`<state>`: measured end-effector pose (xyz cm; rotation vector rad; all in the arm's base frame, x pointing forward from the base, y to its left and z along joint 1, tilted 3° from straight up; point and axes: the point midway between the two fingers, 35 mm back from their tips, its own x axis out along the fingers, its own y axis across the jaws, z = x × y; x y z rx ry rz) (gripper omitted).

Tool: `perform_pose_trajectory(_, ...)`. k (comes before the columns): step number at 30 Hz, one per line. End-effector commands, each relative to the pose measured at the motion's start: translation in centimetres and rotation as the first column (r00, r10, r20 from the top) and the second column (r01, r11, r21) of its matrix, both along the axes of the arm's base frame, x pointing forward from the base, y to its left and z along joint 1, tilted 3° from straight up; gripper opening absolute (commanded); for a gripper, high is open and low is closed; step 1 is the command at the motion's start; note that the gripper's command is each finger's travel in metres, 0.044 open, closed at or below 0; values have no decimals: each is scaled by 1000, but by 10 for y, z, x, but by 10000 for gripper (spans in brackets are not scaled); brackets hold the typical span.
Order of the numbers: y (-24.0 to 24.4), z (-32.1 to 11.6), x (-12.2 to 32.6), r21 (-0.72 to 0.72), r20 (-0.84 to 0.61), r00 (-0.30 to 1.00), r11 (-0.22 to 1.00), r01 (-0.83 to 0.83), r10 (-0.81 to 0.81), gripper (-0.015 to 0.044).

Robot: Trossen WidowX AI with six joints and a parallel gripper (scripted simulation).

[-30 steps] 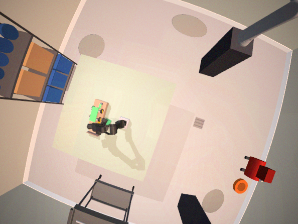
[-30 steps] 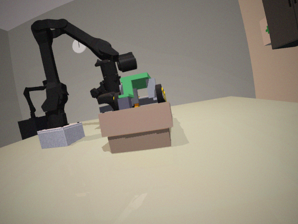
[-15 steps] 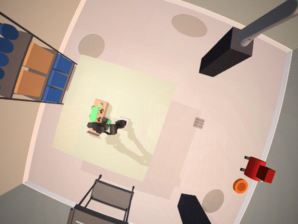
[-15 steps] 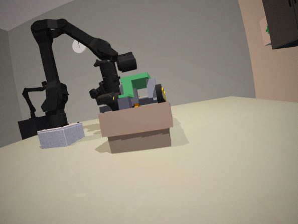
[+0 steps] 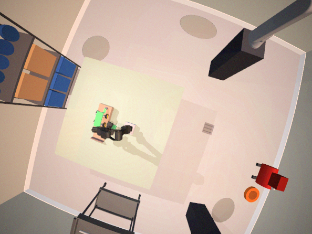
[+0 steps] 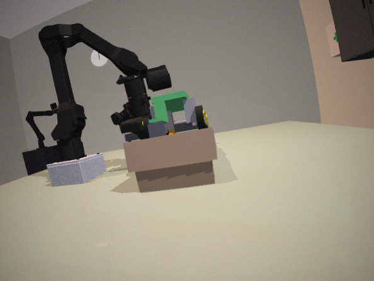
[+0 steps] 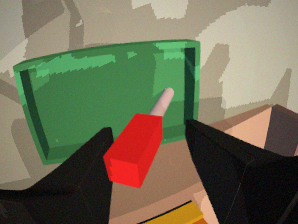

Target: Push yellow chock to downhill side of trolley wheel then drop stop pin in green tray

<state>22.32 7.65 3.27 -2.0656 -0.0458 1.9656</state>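
Wrist view: your fingers (image 6: 144, 135) stand spread, gripping nothing. Red-headed pin (image 7: 134, 150) at lower centre, tip overlapping the tray (image 5: 114, 127) (image 7: 100, 95); contact unclear. Top view: trolley (image 5: 99, 118) (image 6: 160, 107) on ramp (image 5: 109, 111) (image 6: 171, 151), left of centre.

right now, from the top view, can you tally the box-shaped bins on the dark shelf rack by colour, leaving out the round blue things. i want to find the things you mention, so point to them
orange box-shaped bins (image 5: 40, 61) (image 5: 32, 87): 2
blue box-shaped bins (image 5: 66, 67) (image 5: 61, 82) (image 5: 56, 98): 3
total: 5
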Motion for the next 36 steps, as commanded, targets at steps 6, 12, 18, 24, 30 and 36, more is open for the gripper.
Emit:
perform_pose_trajectory(6,-5,-4,-1,2,-3,1000,1000,-5,5,190)
perform_pose_trajectory(12,-8,-6,-1,1,-3,1000,1000,-5,5,190)
perform_pose_trajectory(18,-11,-8,-2,1,-3,1000,1000,-5,5,190)
perform_pose_trajectory(24,-14,-10,-2,1,-3,1000,1000,-5,5,190)
perform_pose_trajectory(30,-17,-12,-2,0,-3,1000,1000,-5,5,190)
perform_pose_trajectory(36,-19,-15,-2,0,-3,1000,1000,-5,5,190)
